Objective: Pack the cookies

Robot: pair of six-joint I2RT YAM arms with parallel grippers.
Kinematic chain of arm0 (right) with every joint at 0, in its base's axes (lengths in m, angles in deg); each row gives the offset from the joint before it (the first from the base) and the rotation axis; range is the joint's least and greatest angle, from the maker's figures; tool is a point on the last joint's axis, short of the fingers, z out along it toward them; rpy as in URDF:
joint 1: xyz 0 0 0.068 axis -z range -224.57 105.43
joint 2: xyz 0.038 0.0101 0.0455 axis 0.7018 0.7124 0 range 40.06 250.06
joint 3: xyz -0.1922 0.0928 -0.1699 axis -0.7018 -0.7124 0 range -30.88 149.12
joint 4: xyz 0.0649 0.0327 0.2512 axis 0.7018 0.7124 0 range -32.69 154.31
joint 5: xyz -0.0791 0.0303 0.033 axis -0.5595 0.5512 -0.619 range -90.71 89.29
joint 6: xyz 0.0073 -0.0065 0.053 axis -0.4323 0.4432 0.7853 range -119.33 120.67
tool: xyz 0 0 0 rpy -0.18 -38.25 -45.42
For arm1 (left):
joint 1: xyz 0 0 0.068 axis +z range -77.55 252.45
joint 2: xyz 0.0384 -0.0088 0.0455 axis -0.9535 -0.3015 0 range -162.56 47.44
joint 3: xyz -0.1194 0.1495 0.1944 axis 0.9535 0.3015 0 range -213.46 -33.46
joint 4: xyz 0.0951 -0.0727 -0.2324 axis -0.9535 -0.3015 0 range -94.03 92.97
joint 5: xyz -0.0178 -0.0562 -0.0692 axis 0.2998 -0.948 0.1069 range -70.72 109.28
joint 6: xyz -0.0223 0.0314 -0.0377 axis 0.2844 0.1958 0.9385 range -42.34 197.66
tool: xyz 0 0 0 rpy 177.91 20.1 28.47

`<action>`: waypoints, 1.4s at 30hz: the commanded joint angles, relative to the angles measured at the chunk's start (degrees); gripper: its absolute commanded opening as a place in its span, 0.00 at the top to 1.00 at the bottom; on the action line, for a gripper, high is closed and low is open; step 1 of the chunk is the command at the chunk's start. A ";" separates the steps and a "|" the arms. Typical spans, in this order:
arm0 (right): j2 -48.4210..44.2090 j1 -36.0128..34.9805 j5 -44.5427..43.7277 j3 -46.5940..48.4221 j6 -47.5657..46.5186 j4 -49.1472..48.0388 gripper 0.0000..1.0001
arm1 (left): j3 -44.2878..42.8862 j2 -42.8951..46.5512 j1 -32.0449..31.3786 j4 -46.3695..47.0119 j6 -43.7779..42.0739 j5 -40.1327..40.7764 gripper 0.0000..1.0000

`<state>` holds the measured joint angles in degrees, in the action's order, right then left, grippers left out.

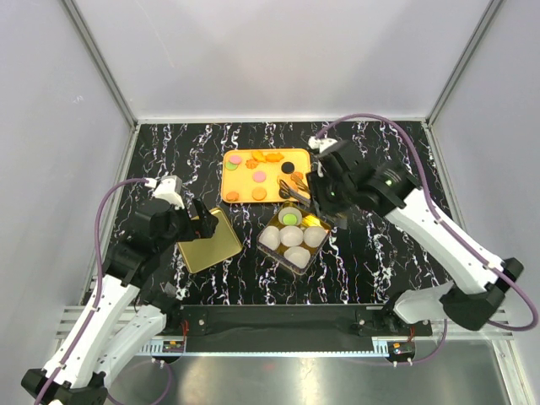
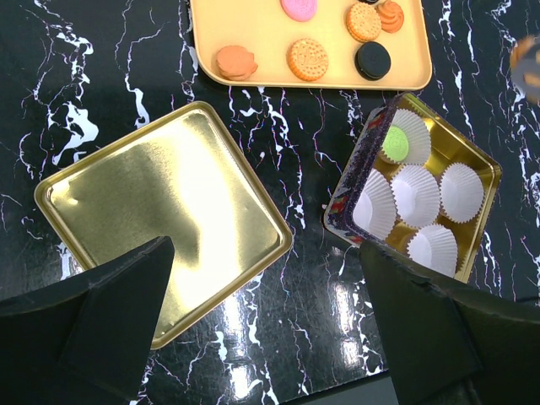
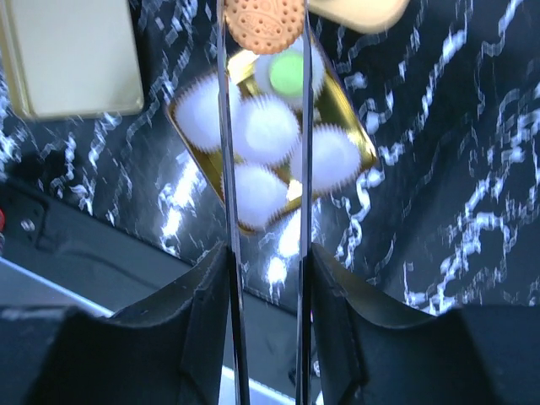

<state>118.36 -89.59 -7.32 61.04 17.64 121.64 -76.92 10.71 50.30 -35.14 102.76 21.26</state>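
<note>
Several cookies, orange, pink, green and black, lie on the orange tray (image 1: 274, 186), also in the left wrist view (image 2: 253, 25). The open gold tin (image 1: 325, 228) holds white paper cups; one cup has a green cookie (image 1: 289, 218) (image 2: 394, 143) (image 3: 287, 72). My right gripper (image 1: 316, 190) (image 3: 268, 261) is shut on thin metal tongs (image 3: 228, 169) that pinch a round orange cookie (image 3: 264, 21) above the tin's far end. My left gripper (image 1: 201, 221) (image 2: 266, 321) is open and empty, hovering over the lid.
The tin's gold lid (image 1: 209, 240) (image 2: 160, 211) lies flat, inside up, left of the tin. Black marbled table; white walls and frame posts at the sides and back; a black rail along the near edge.
</note>
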 commanded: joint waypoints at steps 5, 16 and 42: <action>-7.80 -0.43 0.11 -10.52 4.47 3.52 0.54 | 0.13 0.34 -0.35 0.84 -0.05 0.13 0.01; -11.24 -0.51 0.37 -20.72 6.32 1.59 0.54 | 0.13 0.34 -0.26 0.75 0.03 0.48 0.01; -10.62 -0.43 -0.15 -23.01 5.88 0.44 0.44 | 0.22 0.34 -0.52 0.75 0.03 0.57 0.01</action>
<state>108.59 -89.59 -6.77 36.82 23.61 122.89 -76.92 10.71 50.04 -35.16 102.76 21.28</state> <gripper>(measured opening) 0.558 0.988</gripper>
